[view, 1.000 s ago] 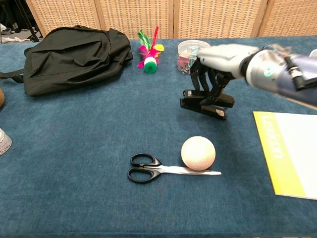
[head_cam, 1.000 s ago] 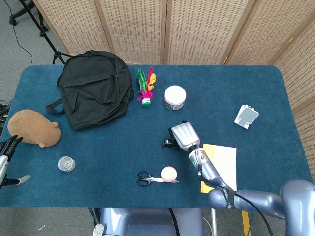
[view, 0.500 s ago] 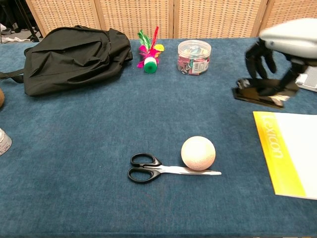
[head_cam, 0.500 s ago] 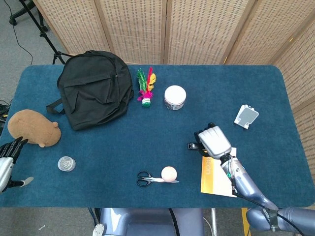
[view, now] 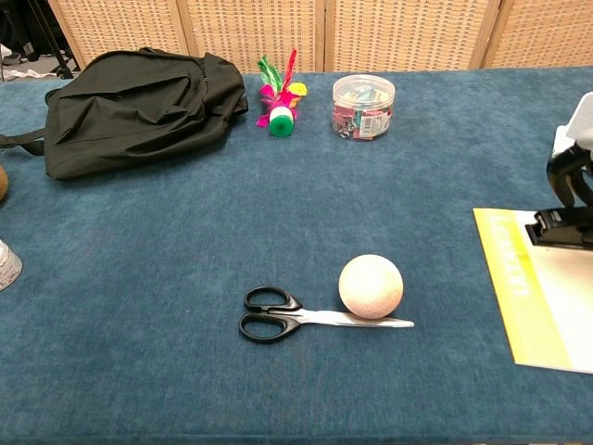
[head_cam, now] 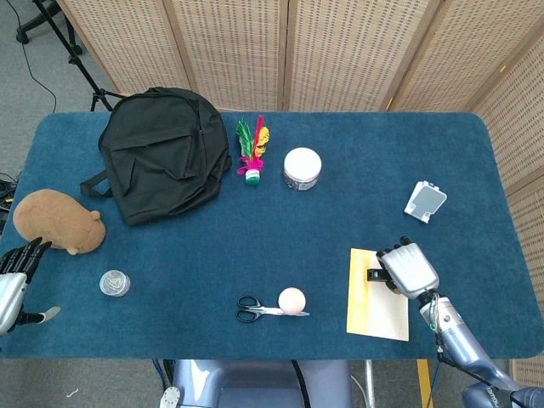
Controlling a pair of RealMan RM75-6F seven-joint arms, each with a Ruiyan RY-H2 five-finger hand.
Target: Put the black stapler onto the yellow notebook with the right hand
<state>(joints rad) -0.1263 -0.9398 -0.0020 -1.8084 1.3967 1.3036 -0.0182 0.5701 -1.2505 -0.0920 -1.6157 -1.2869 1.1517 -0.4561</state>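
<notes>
Black stapler (head_cam: 375, 274) in right hand (head_cam: 408, 269), over the yellow notebook (head_cam: 374, 306).

Right hand grasps the stapler from above, fingers (view: 565, 176) curled down around it; the stapler's free end pokes out on the hand's inner side. Head view puts it above the notebook's upper part; chest view shows its base close to the page, though contact cannot be confirmed. Step in hand, by my reading: the placing, carry about done. Next move calls for settling it flat on the cover, opening the fingers, lifting clear without dragging it. Further out toward the table middle: pale ball (view: 371, 286) touching scissors (view: 278, 315). Left hand (head_cam: 12, 276) well apart at the left table edge, holding nothing, fingers apart.
</notes>
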